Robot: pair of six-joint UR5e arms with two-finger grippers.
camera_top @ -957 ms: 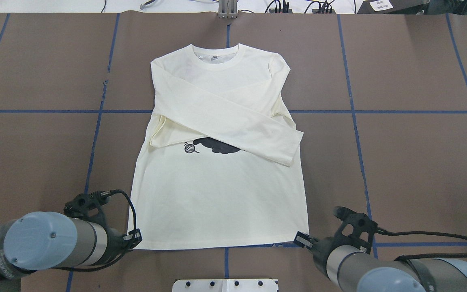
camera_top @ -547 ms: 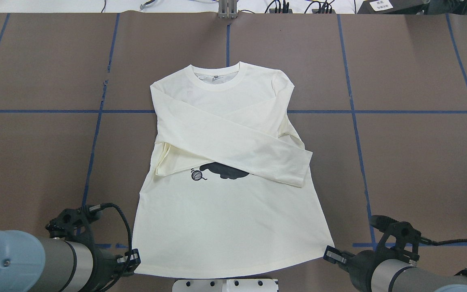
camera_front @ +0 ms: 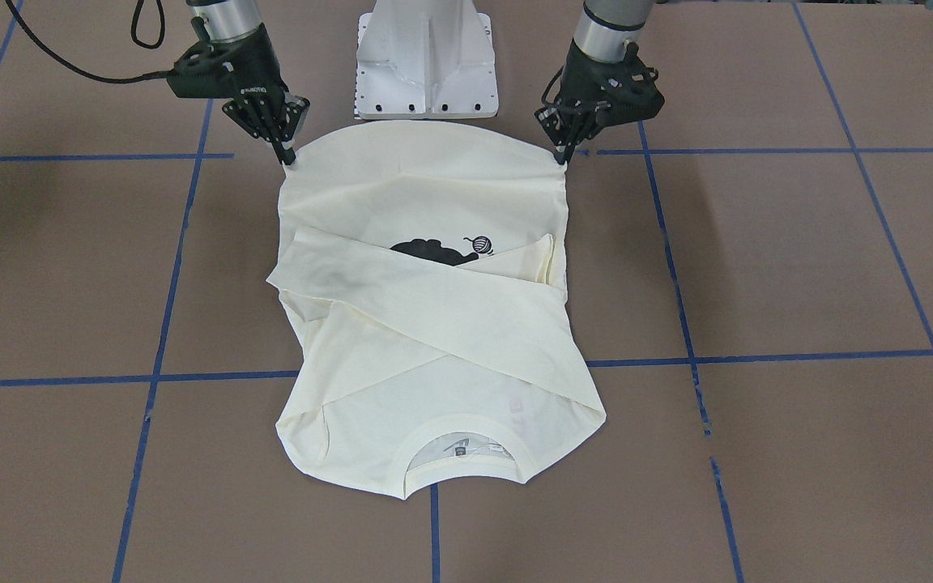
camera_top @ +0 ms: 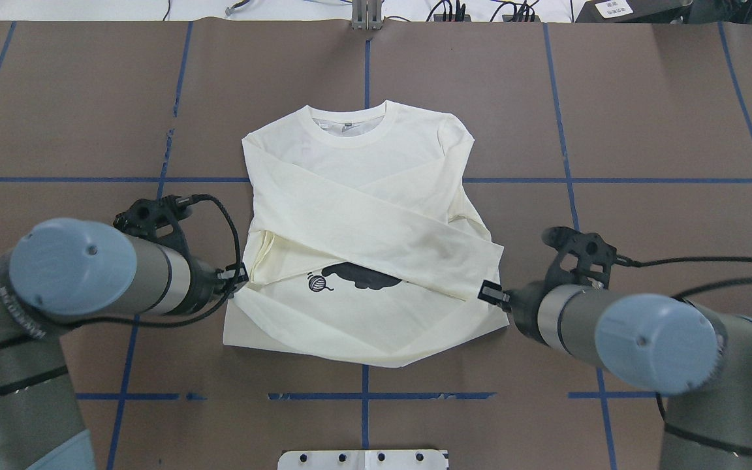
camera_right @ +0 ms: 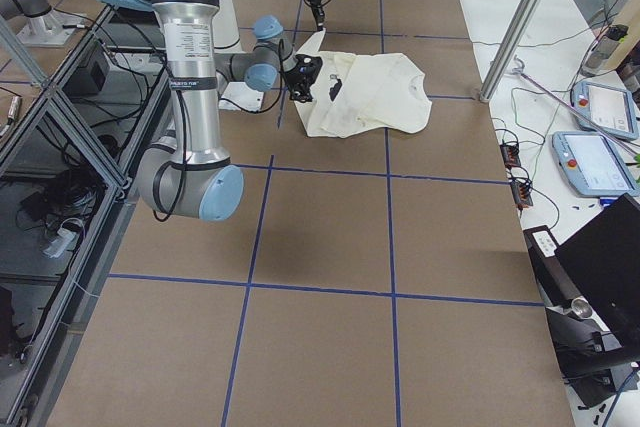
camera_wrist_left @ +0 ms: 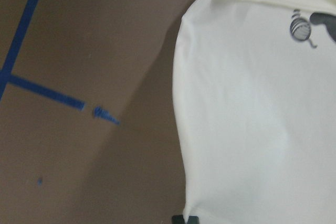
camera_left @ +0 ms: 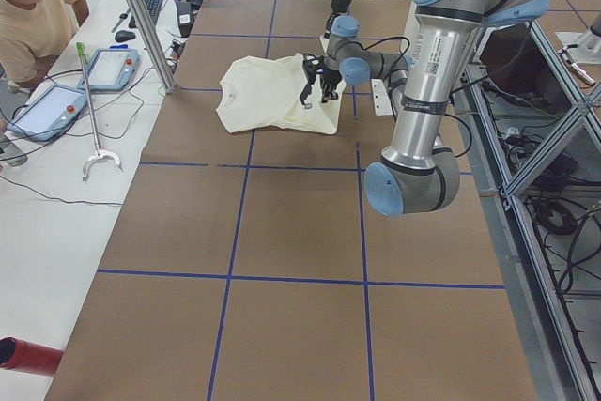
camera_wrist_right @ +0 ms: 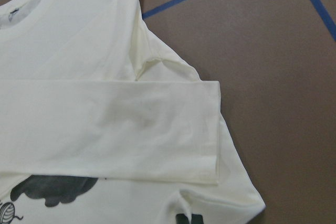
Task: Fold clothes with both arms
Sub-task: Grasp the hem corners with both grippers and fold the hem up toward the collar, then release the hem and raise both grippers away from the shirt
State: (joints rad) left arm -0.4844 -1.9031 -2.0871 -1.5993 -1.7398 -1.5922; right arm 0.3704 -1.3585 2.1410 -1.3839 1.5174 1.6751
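Note:
The cream-white long-sleeved shirt (camera_top: 363,196) lies face up on the brown table, collar at the far side and both sleeves crossed over its chest. Below the sleeves the black cat print (camera_top: 360,275) and the yarn ball (camera_top: 316,282) peek out. My left gripper (camera_top: 237,277) is shut on the shirt's left hem corner, and my right gripper (camera_top: 488,294) is shut on the right hem corner. Both corners are held up off the table, so the lower part of the shirt (camera_front: 434,324) sags and doubles under them. In the front-facing view, the left gripper (camera_front: 564,156) and right gripper (camera_front: 288,156) pinch the raised hem.
The white pedestal base (camera_top: 363,459) sits at the near table edge between the arms. Blue tape lines (camera_top: 565,179) grid the brown surface. A metal post (camera_top: 367,13) stands at the far edge. A person (camera_left: 33,16) sits at the side bench with tablets.
Both grippers first dragged the hem corners toward the robot, then rose and moved away from it. The hem is now off the table and the shirt's lower part is doubled.

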